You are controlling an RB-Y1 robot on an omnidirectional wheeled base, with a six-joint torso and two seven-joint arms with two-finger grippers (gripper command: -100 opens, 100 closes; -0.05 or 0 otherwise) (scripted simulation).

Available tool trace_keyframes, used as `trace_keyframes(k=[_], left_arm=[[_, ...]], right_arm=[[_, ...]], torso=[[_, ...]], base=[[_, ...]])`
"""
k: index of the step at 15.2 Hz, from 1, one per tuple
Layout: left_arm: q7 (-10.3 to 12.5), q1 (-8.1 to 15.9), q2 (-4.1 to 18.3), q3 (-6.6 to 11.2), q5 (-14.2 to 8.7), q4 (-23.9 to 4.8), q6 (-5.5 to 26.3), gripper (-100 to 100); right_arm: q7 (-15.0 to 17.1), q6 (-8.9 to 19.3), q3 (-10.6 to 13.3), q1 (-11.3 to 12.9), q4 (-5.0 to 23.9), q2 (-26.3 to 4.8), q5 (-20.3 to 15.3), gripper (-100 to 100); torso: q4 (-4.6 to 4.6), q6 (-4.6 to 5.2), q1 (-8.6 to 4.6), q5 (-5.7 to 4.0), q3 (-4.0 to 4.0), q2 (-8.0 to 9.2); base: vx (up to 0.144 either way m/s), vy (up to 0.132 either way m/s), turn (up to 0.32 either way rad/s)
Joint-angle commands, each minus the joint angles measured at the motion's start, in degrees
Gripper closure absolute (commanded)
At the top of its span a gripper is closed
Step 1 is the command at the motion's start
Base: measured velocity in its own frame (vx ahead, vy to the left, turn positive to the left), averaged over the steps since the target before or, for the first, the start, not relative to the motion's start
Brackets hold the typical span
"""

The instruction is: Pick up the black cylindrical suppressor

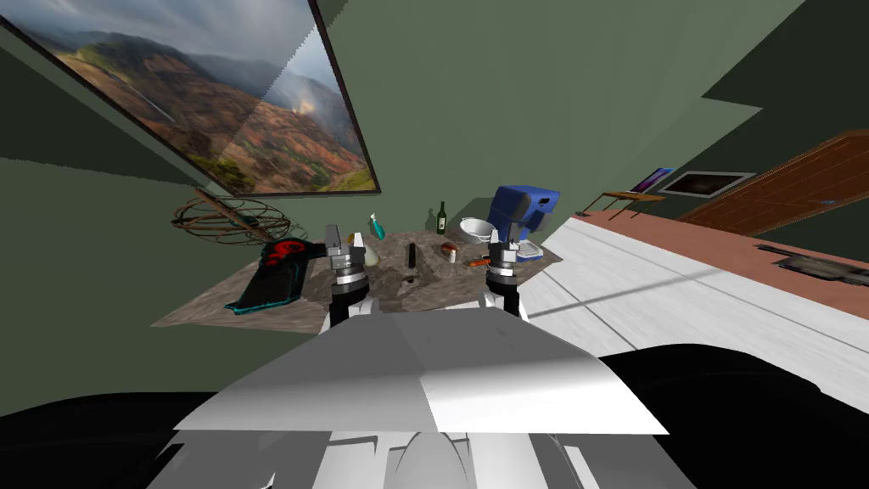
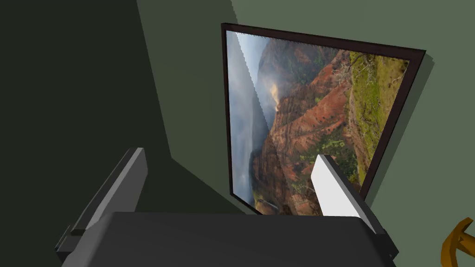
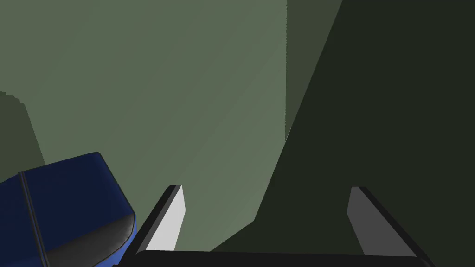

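A short black cylinder, the suppressor (image 1: 412, 255), stands upright near the middle of the mottled brown table (image 1: 255, 301) in the head view. My left gripper (image 1: 346, 240) is raised to the left of it, fingers open and holding nothing. My right gripper (image 1: 502, 246) is raised to the right of it, also open. Both hover above the table's near half, well apart from the cylinder. In the left wrist view the left fingers (image 2: 132, 178) stand wide apart, pointing at a wall. The right fingers (image 3: 169, 218) are spread too.
On the table lie a black, red and teal tool (image 1: 276, 272) at left, a pale egg-shaped thing (image 1: 370, 254), a teal spray bottle (image 1: 376, 226), a green bottle (image 1: 441, 218), a white bowl (image 1: 477, 229), a blue machine (image 1: 522, 214) and small food items (image 1: 450, 250). A wire rack (image 1: 229, 221) stands behind.
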State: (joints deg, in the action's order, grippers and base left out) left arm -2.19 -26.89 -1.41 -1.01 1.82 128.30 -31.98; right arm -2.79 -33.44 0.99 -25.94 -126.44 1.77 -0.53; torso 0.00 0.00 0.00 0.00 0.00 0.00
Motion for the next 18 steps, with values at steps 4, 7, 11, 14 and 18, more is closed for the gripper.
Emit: trace_keyframes(k=[4,7,11,14,18], left_arm=[[0.0,0.3,5.8,0.0,-2.2,-0.8,2.1,-100],[0.0,0.5,8.7,-0.01,-3.3,-1.3,3.2,-100],[0.0,0.8,13.3,-0.04,-6.0,-2.3,5.8,-100],[0.0,1.3,17.4,-0.09,-9.4,-3.6,9.1,-100],[0.1,1.9,22.1,-0.18,-13.3,-5.2,12.9,-100]], right_arm=[[0.0,0.0,0.0,0.0,0.0,0.0,0.0,0],[0.0,0.0,0.0,0.0,0.0,0.0,0.0,0],[0.0,0.0,0.0,0.0,0.0,0.0,0.0,0],[0.0,0.0,0.0,0.0,0.0,0.0,0.0,0],[0.0,0.0,0.0,0.0,0.0,0.0,0.0,0]], torso=[[0.07,0.01,0.05,0.01,0.19,0.35],[0.09,0.03,0.1,0.02,0.25,0.43],[0.06,0.03,0.23,0.05,0.16,0.28],[0.05,0.02,0.25,0.05,0.13,0.23],[0.04,0.03,0.3,0.06,0.11,0.18]], base=[[-0.09,0.008,-0.084],[-0.09,0.021,-0.122],[-0.057,0.042,-0.168],[-0.053,0.045,-0.214],[-0.046,0.051,-0.239]])
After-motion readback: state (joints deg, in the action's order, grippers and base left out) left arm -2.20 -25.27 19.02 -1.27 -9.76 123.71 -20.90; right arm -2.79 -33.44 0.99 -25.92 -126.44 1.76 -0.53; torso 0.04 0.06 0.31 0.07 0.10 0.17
